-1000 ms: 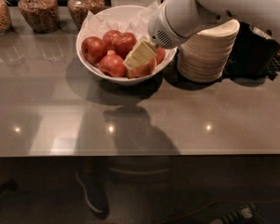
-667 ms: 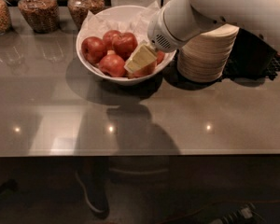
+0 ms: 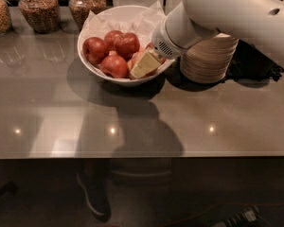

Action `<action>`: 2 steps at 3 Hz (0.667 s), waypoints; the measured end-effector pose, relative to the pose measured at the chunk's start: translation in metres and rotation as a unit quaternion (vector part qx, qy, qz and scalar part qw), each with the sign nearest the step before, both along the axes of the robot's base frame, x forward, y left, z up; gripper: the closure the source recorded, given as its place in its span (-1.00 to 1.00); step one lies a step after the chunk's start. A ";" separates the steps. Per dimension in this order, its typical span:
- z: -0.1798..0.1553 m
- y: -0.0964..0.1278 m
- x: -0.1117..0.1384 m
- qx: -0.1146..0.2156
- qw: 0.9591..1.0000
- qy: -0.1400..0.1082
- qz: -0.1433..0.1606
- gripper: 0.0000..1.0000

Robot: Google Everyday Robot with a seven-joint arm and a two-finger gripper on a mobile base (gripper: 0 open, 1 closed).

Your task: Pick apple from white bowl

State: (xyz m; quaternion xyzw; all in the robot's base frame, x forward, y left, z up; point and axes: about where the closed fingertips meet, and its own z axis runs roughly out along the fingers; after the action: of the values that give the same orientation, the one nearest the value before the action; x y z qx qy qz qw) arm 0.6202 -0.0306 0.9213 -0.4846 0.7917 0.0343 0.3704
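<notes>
The white bowl (image 3: pixel 92 27), lined with crinkled white paper, stands at the back of the grey counter. It holds several dark red apples (image 3: pixel 95 48). The paler apple (image 3: pixel 137 57) is mostly hidden behind my gripper; only an orange sliver of it shows at the bowl's right side. My gripper (image 3: pixel 144 64) reaches down from the right on the white arm (image 3: pixel 217 13). Its cream tip is inside the bowl, against the right-hand apples.
A stack of small cream bowls (image 3: pixel 208 60) stands just right of the white bowl, under the arm. Glass jars (image 3: pixel 38 8) of dry goods line the back left. The counter's front edge (image 3: pixel 142 156) runs across the lower middle.
The gripper has shifted slightly lower in the bowl's right side, and the arm above it has moved a little. The red apples have not moved.
</notes>
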 end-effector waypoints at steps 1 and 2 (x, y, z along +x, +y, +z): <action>-0.010 -0.003 0.007 0.000 1.000 0.009 -0.019 -0.52; -0.019 -0.007 0.012 0.001 0.999 0.019 -0.035 -0.38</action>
State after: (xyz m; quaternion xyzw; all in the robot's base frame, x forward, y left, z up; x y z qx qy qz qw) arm 0.6319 -0.0371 0.9021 -0.4554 0.8152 0.0309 0.3566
